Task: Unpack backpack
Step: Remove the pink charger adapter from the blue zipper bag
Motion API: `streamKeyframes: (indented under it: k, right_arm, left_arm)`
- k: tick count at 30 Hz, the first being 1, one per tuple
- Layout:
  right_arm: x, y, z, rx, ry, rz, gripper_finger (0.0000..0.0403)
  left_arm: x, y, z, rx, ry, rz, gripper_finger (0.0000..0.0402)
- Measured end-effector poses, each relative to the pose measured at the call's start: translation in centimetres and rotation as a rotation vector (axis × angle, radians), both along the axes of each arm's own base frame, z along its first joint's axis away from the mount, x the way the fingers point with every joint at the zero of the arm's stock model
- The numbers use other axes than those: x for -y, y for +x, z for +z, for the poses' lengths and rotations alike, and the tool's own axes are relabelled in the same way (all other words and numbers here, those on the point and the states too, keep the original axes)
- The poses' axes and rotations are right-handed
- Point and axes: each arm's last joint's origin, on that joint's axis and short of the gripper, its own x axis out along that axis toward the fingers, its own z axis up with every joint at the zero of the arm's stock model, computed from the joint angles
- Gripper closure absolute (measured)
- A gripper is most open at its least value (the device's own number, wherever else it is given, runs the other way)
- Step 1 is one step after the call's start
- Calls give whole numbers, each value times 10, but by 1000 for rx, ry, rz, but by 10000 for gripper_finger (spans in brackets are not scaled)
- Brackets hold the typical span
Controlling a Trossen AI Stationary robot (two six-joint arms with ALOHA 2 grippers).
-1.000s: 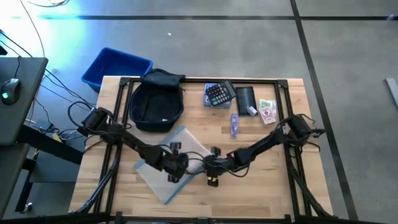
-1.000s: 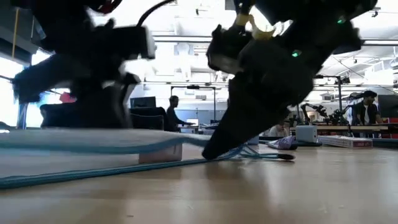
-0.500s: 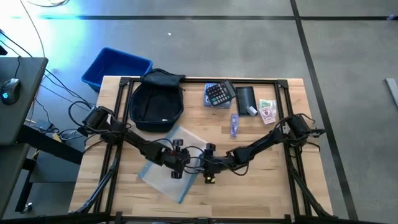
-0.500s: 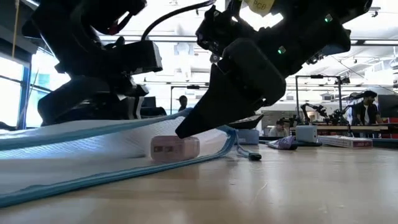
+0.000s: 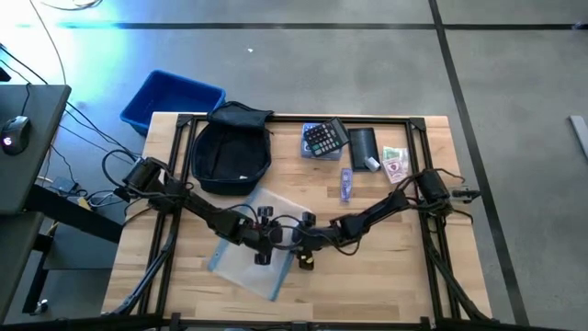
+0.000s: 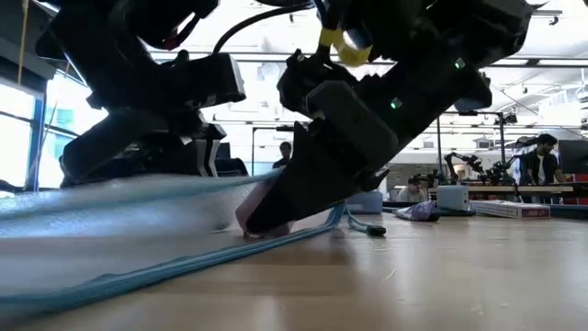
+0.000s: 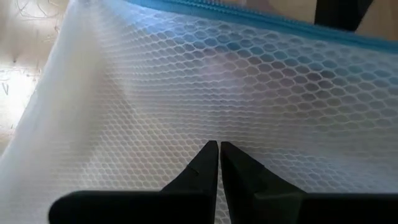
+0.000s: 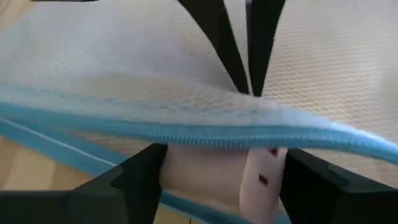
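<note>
The front strip of the worktop [image 5: 367, 285] is left bare, and room for moving is seen there and along the right edge. In the middle of the front half a white mesh pouch [image 5: 250, 250] with a light blue zipper is lying, slanted. Both grippers are met at its right edge. The left gripper [image 5: 264, 241] is clenched on the upper mesh layer, which is lifted a little from the wood; in its wrist view the two fingers [image 7: 205, 165] are seen pressed together on the net. The right gripper [image 5: 303, 250] is placed at the open mouth of the pouch, its jaws standing apart on both sides of a pale pink block [image 8: 214, 183] that lies under the zipper band. Whether the block is really grasped cannot be told.

Farther back, on the right, a purple tube [image 5: 346, 184], a calculator [image 5: 323, 138], a black flat pouch [image 5: 364, 145] and some banknotes [image 5: 395, 164] are laid near one another.

The backpack [image 5: 231, 152] is lying at the far left part of the worktop, well apart from both grippers. It is dark, oval and soft, with a small pale logo, and its upper flap hangs over the far edge. Beyond that corner a blue bin [image 5: 171, 99] stands on the floor.
</note>
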Motion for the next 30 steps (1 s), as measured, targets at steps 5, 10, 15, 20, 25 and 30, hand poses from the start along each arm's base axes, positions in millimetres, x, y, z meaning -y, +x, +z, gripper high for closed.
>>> streamKeyframes:
  k: [5, 10, 15, 20, 25, 30]
  right_arm:
    - [-1, -1, 3, -7, 16, 21, 255]
    - [0, -2, 16, 8, 26, 27, 299]
    - [-4, -8, 33, 12, 2, 25, 299]
    - [-12, -26, 47, -91, -19, 65, 299]
    - [-11, -52, 77, -167, -86, -41, 299]
    - [30, -76, 105, -248, -236, -316, 299]
  left_arm:
    - [-1, -1, -1, -19, 8, 1, 402]
    - [-1, -3, -1, -32, 8, 15, 402]
    - [-2, -4, -1, -41, 19, 27, 402]
    - [-3, -5, -2, -49, 33, 35, 402]
    - [-3, -5, -2, -53, 37, 37, 402]
    - [-2, -5, -2, -50, 37, 34, 402]
